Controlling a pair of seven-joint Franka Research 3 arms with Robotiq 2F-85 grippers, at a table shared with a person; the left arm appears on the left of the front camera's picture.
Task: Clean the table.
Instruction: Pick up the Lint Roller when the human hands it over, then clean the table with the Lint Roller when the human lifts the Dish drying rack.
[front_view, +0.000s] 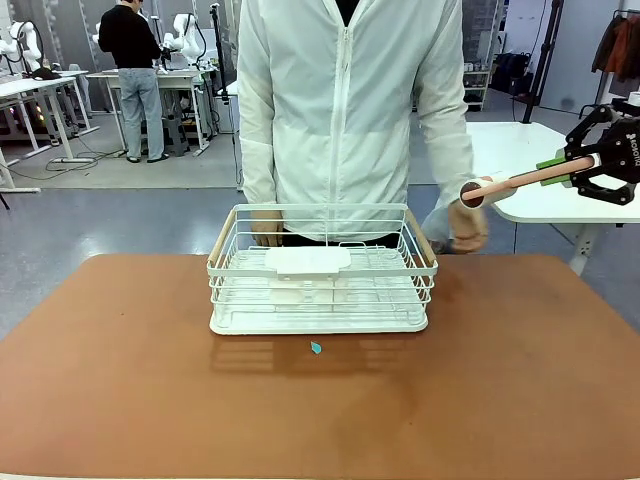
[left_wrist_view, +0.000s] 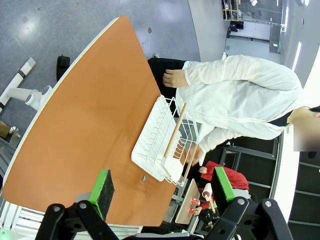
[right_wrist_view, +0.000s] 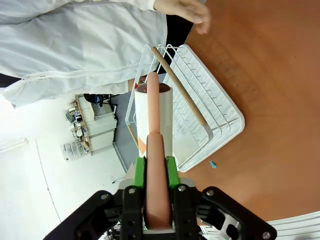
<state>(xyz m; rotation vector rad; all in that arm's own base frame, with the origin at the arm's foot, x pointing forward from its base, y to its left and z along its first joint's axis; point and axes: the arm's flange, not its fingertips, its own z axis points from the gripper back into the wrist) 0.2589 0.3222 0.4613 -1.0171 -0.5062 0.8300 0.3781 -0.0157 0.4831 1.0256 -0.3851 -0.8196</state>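
While the left gripper hangs with its green pads spread apart and nothing between them, the reddish-brown table stretches between robot and person. A white wire basket sits near its far edge, with a small teal scrap just in front. Further right, the person's hand is near the lint roller, whose pink handle the right gripper clamps.

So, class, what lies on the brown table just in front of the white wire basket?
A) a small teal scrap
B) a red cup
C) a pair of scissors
A: a small teal scrap lies on the table, close to the basket on its near side.
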